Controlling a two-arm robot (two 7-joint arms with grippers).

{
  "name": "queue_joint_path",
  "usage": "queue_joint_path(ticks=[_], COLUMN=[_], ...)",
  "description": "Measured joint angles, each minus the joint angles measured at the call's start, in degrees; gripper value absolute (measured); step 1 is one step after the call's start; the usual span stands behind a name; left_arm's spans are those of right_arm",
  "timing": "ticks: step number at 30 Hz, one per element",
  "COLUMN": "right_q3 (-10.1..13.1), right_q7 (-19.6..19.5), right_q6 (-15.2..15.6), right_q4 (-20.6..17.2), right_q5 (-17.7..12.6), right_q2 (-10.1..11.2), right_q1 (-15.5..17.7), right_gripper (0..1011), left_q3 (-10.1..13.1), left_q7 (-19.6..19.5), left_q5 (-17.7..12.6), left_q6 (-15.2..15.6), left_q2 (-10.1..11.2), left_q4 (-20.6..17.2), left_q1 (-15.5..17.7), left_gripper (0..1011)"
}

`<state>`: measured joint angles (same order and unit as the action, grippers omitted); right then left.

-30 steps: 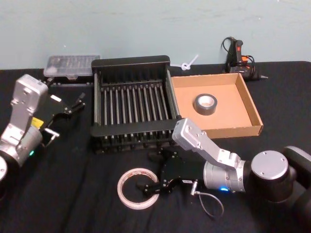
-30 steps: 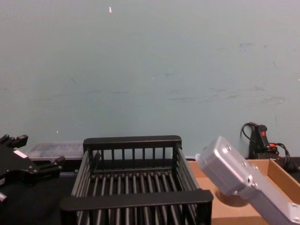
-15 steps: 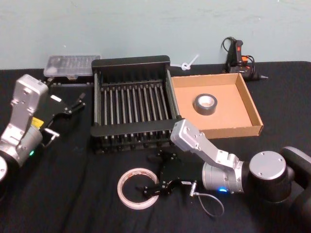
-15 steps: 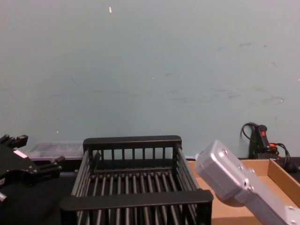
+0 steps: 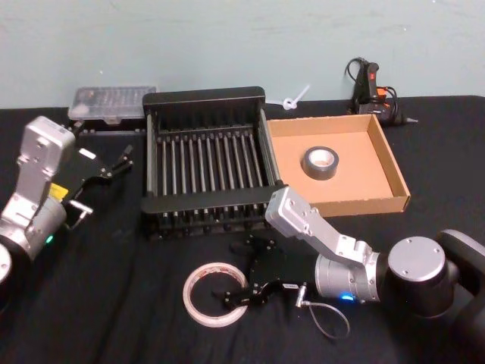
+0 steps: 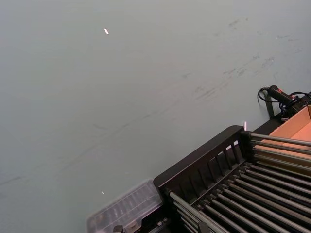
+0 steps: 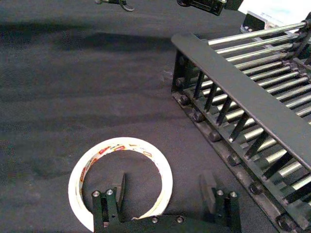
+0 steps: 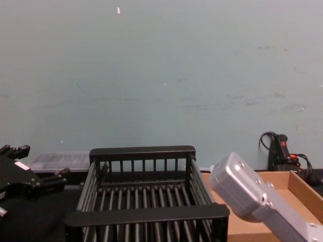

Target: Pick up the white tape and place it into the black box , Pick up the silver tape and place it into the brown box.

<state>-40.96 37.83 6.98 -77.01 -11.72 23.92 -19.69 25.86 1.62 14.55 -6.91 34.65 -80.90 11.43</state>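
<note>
The white tape (image 5: 198,277) lies flat on the black cloth, in front of the black box (image 5: 204,98). My right gripper (image 5: 236,273) is open and low at the roll's right side. In the right wrist view one finger (image 7: 119,187) stands inside the white tape (image 7: 121,144) ring and the other outside it, straddling the near rim. The silver tape (image 5: 320,162) lies inside the brown box (image 5: 394,163), to the right of the black box. My left gripper (image 5: 106,168) hangs open, parked left of the black box.
A clear plastic case (image 5: 112,101) sits behind the left gripper. A black corded tool (image 5: 371,91) and a white tie (image 5: 295,98) lie at the back right. A thin cable loop (image 5: 330,318) trails from my right wrist onto the cloth.
My right gripper has stayed in place over the white tape's rim. The left arm and both tapes have not moved.
</note>
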Motion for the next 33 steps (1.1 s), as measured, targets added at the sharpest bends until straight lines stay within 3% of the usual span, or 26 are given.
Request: queue_joint_path(ticks=[5,11,27,33], right_q3=[0.01,0.03,0.07,0.07], right_q7=[-0.01,-0.01,-0.01,-0.01], right_q6=[0.0,-0.01,-0.07,-0.09], right_q4=[0.0,-0.01,-0.05,-0.05], right_q5=[0.0,0.0,-0.05,-0.07], right_q2=[0.02,0.03,0.03,0.03], right_q1=[0.03,0.03,0.03,0.03], right_gripper=[943,800,256,121], left_q3=[0.0,0.0,0.0,0.0], left_q7=[0.0,0.0,0.0,0.0], left_q5=[0.0,0.0,0.0,0.0], left_q6=[0.0,0.0,0.0,0.0], left_q2=[0.0,0.0,0.0,0.0], left_q4=[0.0,0.0,0.0,0.0], left_q1=[0.0,0.0,0.0,0.0], left_gripper=[1001,1001,1001,1001])
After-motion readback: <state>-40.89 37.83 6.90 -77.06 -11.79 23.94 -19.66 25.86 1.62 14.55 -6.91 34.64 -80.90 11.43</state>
